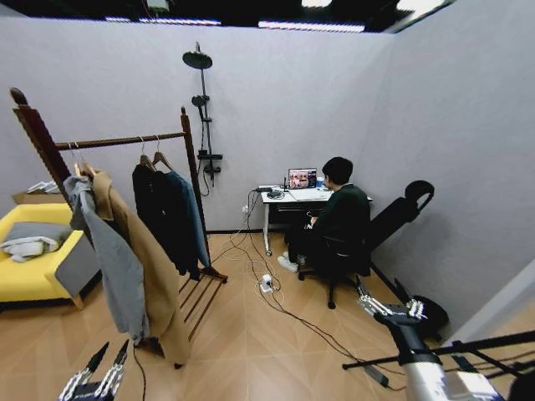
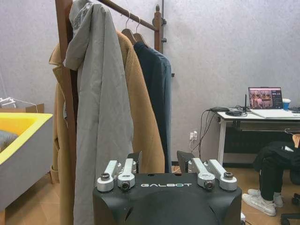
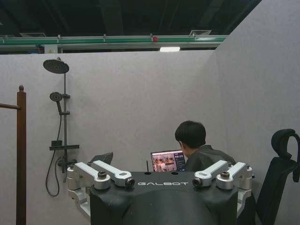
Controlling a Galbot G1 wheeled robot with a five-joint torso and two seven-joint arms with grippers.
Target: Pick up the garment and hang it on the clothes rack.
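On the clothes rack (image 1: 125, 140), the garment (image 1: 191, 213) at the far end; both end effectors low, seemingly spread, empty.

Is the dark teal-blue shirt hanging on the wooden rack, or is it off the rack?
Hanging. The dark teal-blue long-sleeved shirt hangs by its hanger from the bar of the dark reddish-brown wooden clothes rack, beside a black garment.

Garment (image 1: 194, 219) half hidden behind black coat (image 1: 159, 213); rack (image 1: 117, 141) base behind tan coat (image 1: 142, 251).

"GALBOT" stands in white letters on the black housing of the left gripper (image 2: 160, 165) and the right gripper (image 3: 159, 165).
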